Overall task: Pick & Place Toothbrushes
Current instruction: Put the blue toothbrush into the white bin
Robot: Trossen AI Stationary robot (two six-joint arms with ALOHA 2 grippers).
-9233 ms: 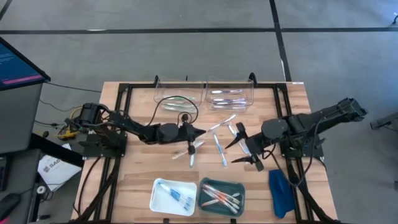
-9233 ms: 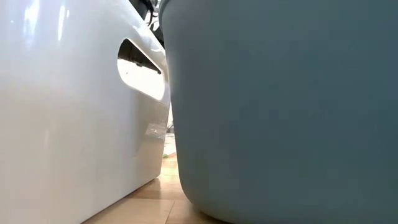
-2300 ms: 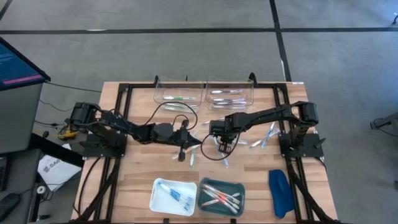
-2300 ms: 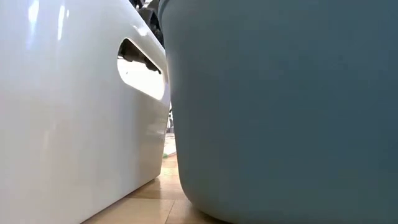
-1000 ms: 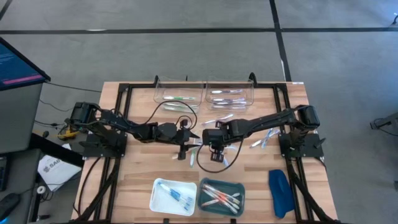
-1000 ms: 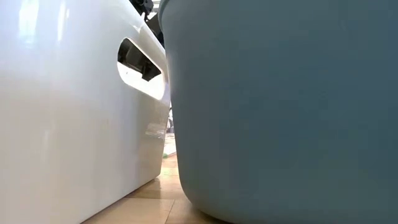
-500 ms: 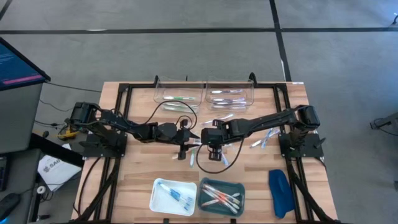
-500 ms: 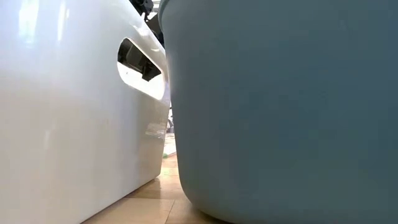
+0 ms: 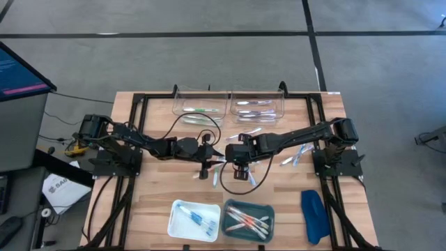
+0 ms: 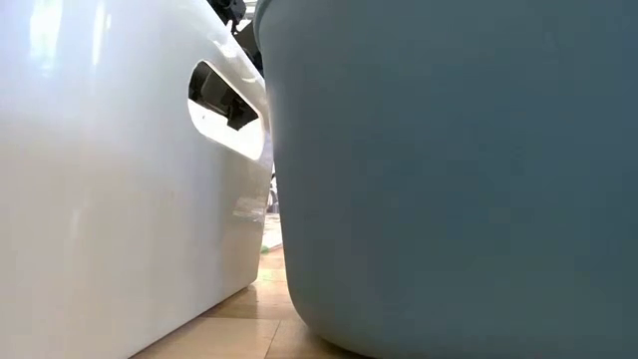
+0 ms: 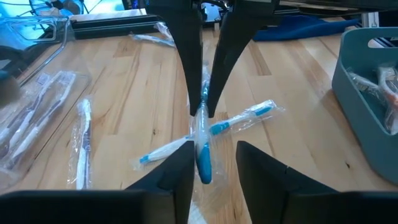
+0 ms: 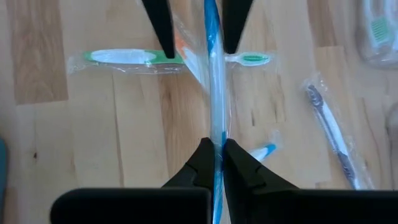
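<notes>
My right gripper (image 12: 216, 155) is shut on a blue toothbrush (image 12: 212, 87) in a clear wrapper, at mid-table (image 9: 239, 164). My left gripper (image 11: 211, 169) is open just left of it (image 9: 209, 164). Its two fingers stand on either side of the toothbrush's free blue end (image 11: 203, 163) without touching it. A second blue toothbrush (image 11: 242, 118) lies crosswise on the table beneath. A green toothbrush (image 12: 124, 57) lies flat beyond it. More wrapped toothbrushes (image 9: 293, 156) lie scattered on the wood. My right gripper pinches the blue toothbrush's shaft (image 12: 214, 134) through its wrapper, between the two fingertips (image 11: 211, 99). The fingers come from the table's right and the toothbrush runs along them. It sticks out toward the left gripper and looks lifted clear of the table.
A white bin (image 9: 182, 222) and a teal bin (image 9: 230, 224) with toothbrushes stand at the near edge; they fill the low view (image 10: 449, 179). Two clear containers (image 9: 258, 104) stand at the far edge. A dark-blue oblong object (image 9: 313, 216) lies near right.
</notes>
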